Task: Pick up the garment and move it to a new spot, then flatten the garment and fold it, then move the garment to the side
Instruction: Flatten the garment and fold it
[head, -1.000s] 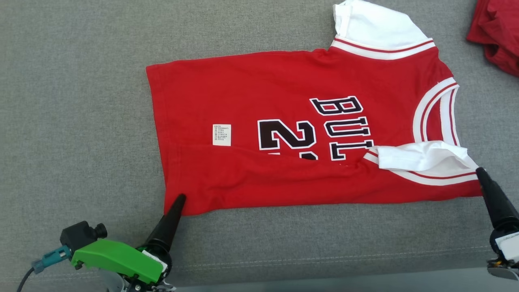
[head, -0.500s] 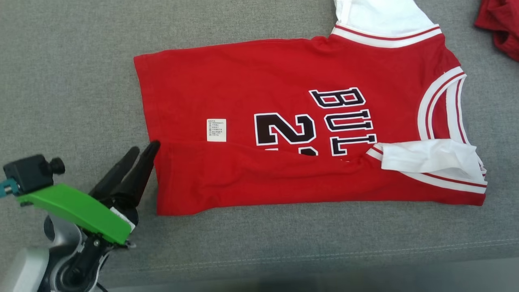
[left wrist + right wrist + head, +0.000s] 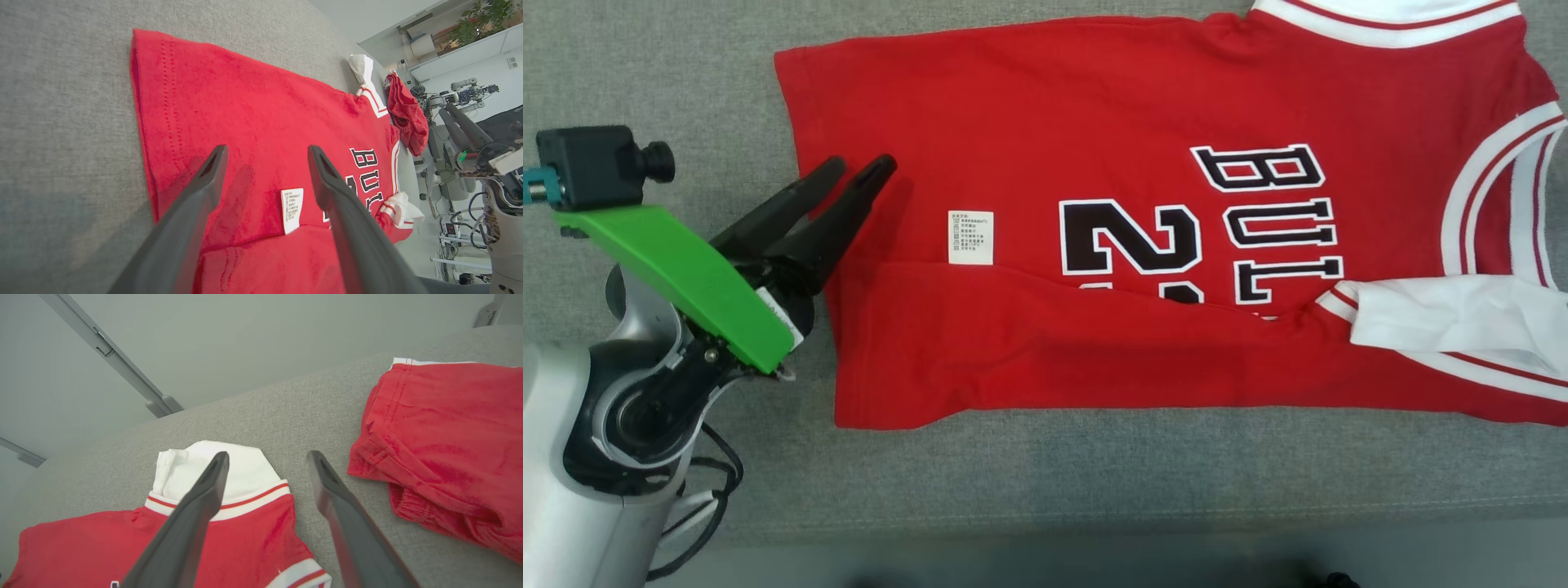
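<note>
change: left gripper (image 3: 862,166) has left the near hem corner and is now over the hem edge, label (image 3: 970,237) just ahead of its tips; right gripper (image 3: 268,455) has left the near shoulder and is now over the far sleeve (image 3: 253,469)
meaning: near-side fold looks released and done; far-side fold is probably next
left gripper: fingers spread, empty
right gripper: fingers spread, empty
jersey (image 3: 1094,122): under and ahead of the left tips, flat on the cushion (image 3: 645,65)
look: red, white sleeves, black lettering, near long edge folded over, few wrinkles
other: red cloth pile (image 3: 441,428) right of the right gripper, apart from the jersey
</note>
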{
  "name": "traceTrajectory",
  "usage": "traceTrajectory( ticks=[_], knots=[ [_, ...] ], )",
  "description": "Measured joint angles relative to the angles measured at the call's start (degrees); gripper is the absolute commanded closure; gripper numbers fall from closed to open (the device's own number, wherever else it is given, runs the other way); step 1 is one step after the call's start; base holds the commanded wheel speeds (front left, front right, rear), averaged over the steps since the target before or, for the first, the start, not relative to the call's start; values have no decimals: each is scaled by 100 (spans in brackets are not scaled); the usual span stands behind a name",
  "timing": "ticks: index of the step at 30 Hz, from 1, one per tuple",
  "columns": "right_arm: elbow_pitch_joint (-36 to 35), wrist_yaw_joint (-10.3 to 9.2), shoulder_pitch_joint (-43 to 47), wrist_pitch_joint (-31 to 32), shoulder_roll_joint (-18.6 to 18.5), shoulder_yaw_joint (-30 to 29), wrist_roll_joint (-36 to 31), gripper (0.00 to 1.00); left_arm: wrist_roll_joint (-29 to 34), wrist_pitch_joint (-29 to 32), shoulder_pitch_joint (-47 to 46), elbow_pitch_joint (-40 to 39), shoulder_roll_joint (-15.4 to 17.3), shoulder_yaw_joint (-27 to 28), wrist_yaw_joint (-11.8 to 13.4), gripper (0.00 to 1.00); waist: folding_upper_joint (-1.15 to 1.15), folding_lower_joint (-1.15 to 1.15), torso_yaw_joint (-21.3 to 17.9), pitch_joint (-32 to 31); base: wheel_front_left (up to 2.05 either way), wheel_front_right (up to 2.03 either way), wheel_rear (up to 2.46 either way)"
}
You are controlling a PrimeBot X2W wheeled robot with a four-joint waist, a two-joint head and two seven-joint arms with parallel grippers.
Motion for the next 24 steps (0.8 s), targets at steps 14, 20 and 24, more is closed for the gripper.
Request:
traceTrajectory(
  ticks=[14,20,24],
  knots=[
    [811,-25,-665,259,111,439,-119,0,141,94,-1090,1035,-125,-122,-439,0,0,0,348,525,0,0,0],
    [920,-25,-780,274,148,511,-123,0,249,121,-1279,1314,-127,-188,-614,0,0,0,344,525,0,0,0],
    [1032,-24,-783,266,232,539,-123,0,374,105,-1469,1558,-154,-215,-704,0,0,0,329,499,0,0,0]
  ],
)
